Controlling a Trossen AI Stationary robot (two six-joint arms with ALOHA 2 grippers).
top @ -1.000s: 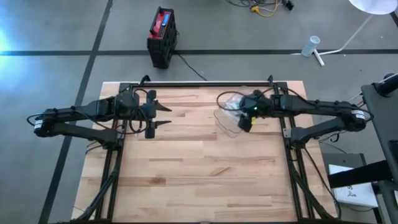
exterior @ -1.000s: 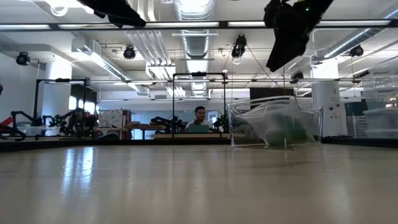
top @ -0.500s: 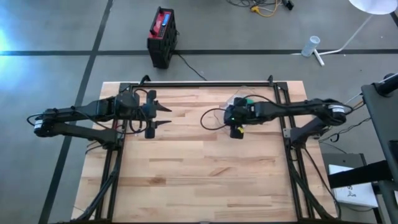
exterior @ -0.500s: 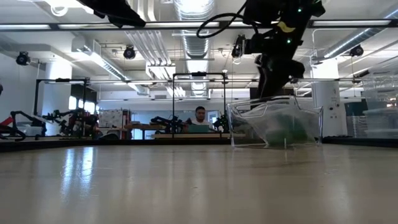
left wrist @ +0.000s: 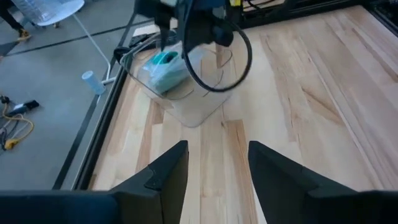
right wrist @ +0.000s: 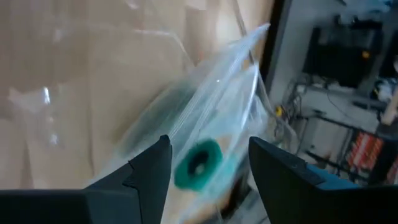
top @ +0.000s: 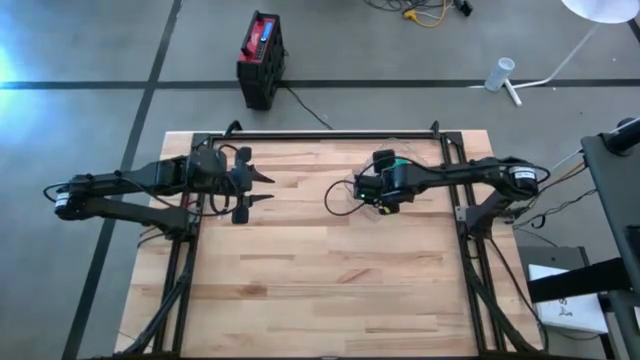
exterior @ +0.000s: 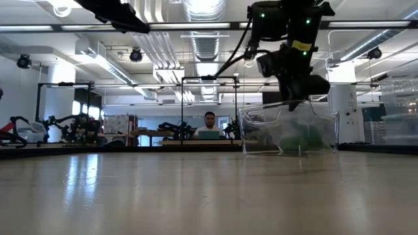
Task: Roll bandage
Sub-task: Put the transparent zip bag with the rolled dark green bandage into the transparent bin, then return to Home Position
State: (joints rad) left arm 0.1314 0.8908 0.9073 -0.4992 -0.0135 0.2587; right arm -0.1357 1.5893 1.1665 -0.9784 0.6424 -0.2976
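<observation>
- Since a second ago the right gripper (top: 382, 196) has swung inward and now hangs low over the clear bin (exterior: 290, 130), its fingers (right wrist: 149, 168) spread, grasping nothing.
- The green bandage roll (right wrist: 198, 163), bagged in plastic, lies inside that bin.
- Farther across, the left gripper (top: 262, 187) hovers above bare table (top: 320, 280), fingers parted and empty.

No text, label or number seems legible anywhere, as far as these views allow.
</observation>
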